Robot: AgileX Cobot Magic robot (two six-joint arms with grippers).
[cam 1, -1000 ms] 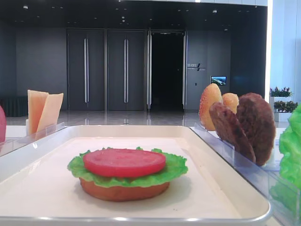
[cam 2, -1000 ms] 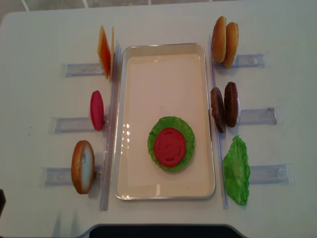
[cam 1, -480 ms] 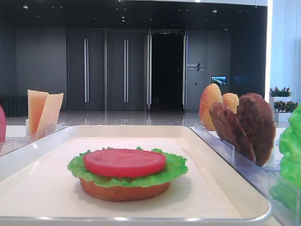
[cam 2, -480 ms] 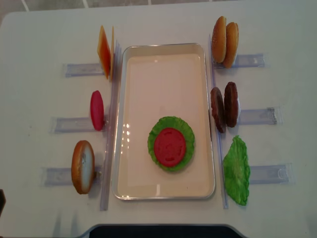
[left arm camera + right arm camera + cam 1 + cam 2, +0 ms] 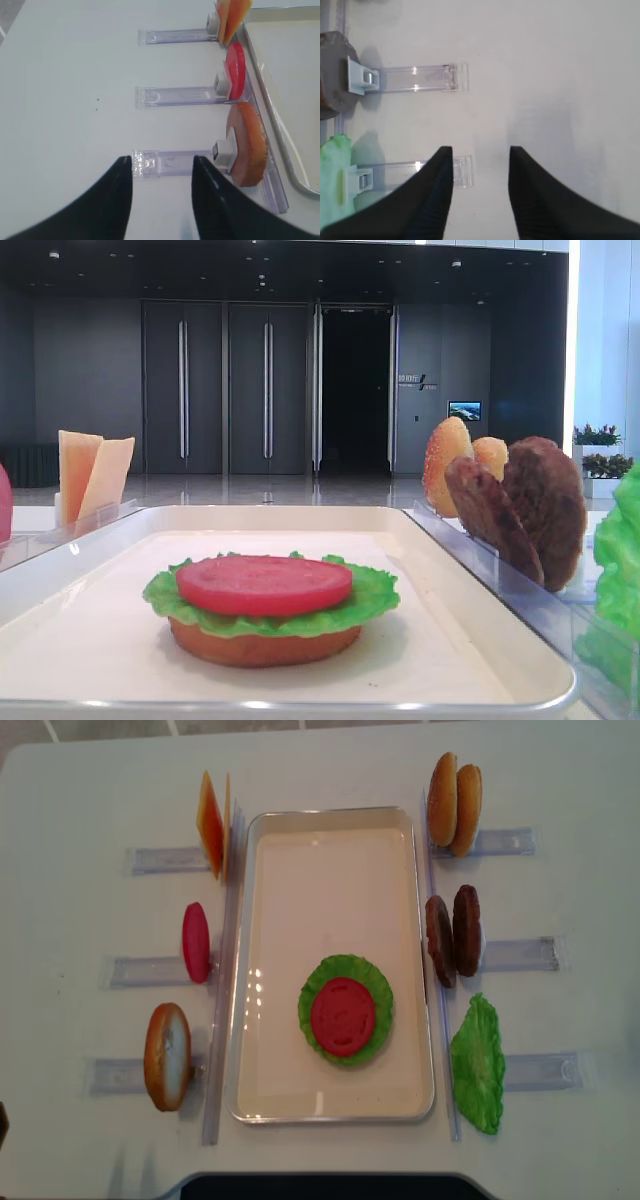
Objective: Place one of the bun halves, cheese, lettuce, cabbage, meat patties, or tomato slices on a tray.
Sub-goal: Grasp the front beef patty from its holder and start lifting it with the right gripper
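The cream tray (image 5: 320, 890) holds a flat bun half (image 5: 265, 645) topped with lettuce (image 5: 375, 985) and a tomato slice (image 5: 343, 1015). Two meat patties (image 5: 452, 938) stand on edge in the rack right of the tray. They also show in the front view (image 5: 545, 505), and one patty's edge (image 5: 332, 75) shows in the right wrist view. My right gripper (image 5: 481, 148) hangs open over bare table beyond the lettuce rack (image 5: 395, 170). My left gripper (image 5: 162, 159) is open and empty above the end of the bun's rack (image 5: 170, 162). Neither gripper shows overhead.
Racks flank the tray. On the left stand cheese (image 5: 212, 823), a tomato slice (image 5: 196, 942) and a bun half (image 5: 167, 1056). On the right stand two seeded bun halves (image 5: 455, 805) and a lettuce leaf (image 5: 477, 1063).
Nothing on the table has moved. A dark sliver at the overhead view's lower left edge has drawn back a little.
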